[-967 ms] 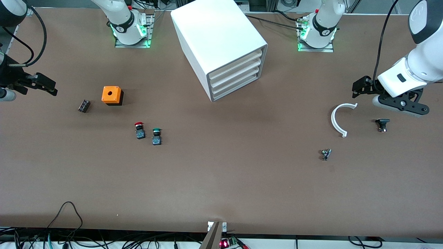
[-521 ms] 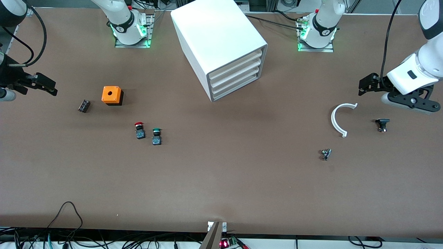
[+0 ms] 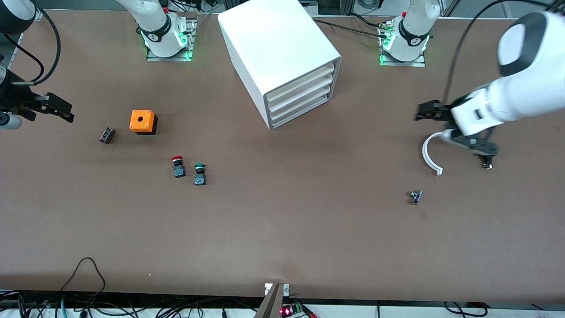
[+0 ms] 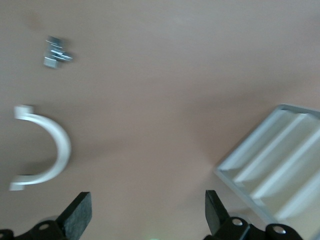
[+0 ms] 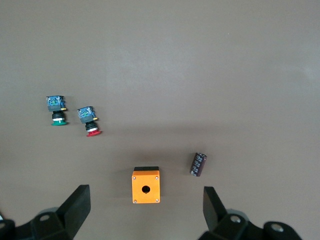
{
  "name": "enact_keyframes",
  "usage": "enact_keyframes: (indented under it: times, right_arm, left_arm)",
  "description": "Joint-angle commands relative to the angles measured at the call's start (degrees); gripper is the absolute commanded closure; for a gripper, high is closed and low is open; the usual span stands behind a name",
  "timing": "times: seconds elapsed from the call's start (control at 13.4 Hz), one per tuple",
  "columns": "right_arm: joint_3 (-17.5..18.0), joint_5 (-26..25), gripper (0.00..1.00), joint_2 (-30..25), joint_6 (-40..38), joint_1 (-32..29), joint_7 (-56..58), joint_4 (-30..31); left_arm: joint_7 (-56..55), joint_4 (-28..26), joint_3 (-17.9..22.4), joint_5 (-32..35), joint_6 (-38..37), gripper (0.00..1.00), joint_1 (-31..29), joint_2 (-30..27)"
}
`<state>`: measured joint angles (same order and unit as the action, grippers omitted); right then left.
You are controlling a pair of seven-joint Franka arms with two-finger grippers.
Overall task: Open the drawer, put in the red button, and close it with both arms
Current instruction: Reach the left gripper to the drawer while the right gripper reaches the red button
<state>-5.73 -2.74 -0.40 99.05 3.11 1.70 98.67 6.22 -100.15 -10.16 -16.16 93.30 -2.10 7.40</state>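
red button: on the table beside the green button, well apart from both grippers' fingers
right gripper: fingers spread, empty, over the orange box
left gripper: fingers spread, empty, near the white arc
drawers: four, all closed
buttons: two

We list, on the table:
- one white half-ring, just below the left gripper;
- one small metal fitting, nearer the front camera than the half-ring;
- one orange box with a round hole, and one dark cylinder beside it, both near the right gripper;
- one green-capped button, farther from that gripper than the box.
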Motion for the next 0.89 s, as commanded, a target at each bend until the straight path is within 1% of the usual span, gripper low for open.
enact_keyframes:
  times: [0.0, 0.07, 0.15, 0.3, 0.37, 0.45, 0.52, 0.6, 0.67, 0.82]
  right_arm:
    - [0.46, 0.01, 0.0, 0.92, 0.7, 0.83, 0.94, -0.32]
    - [0.46, -0.16, 0.0, 1.27, 1.05, 1.62, 0.94, -0.32]
    - [0.46, 0.01, 0.0, 2.41, 1.57, 1.72, 1.02, -0.32]
    - [0.46, 0.71, 0.0, 4.17, 1.93, 2.24, 1.47, -0.41]
    - [0.46, 1.85, 0.0, 4.96, 1.58, 3.38, 1.2, -0.41]
    - [0.46, 1.95, 0.0, 6.19, 1.84, 4.61, 0.77, -0.41]
    - [0.46, 1.95, 0.0, 6.9, 2.1, 5.49, 0.76, -0.41]
    - [0.46, 1.95, 0.0, 8.21, 2.8, 6.11, 0.67, -0.59]
    - [0.46, 1.95, 0.0, 9.44, 3.94, 6.72, 0.67, -0.59]
    - [0.37, 1.86, 0.0, 12.08, 6.49, 8.13, 0.59, -0.59]
  left_arm:
    - [-2.88, -2.41, -1.26, -11.47, 2.4, 0.0, 0.43, 5.67]
    - [-2.53, -4.25, -1.26, -16.66, 4.67, 0.0, 0.69, 7.69]
    - [-1.92, -6.09, -2.31, -21.67, 7.39, 0.0, 0.87, 9.63]
    - [-1.04, -9.43, -5.29, -27.06, 13.37, 0.0, 2.36, 12.88]
    - [-0.16, -10.76, -7.48, -29.86, 16.01, 0.0, 3.32, 14.73]
    - [1.06, -11.73, -9.59, -32.24, 19.08, 0.0, 4.03, 16.22]
    - [1.77, -12.78, -11.26, -33.05, 22.59, 0.0, 4.82, 17.11]
    - [1.78, -13.57, -11.98, -33.67, 24.63, 0.0, 5.61, 17.47]
    - [1.86, -13.84, -12.68, -34.98, 24.73, 0.0, 6.58, 17.73]
    - [1.78, -15.51, -15.48, -37.0, 24.91, 0.0, 6.76, 17.65]
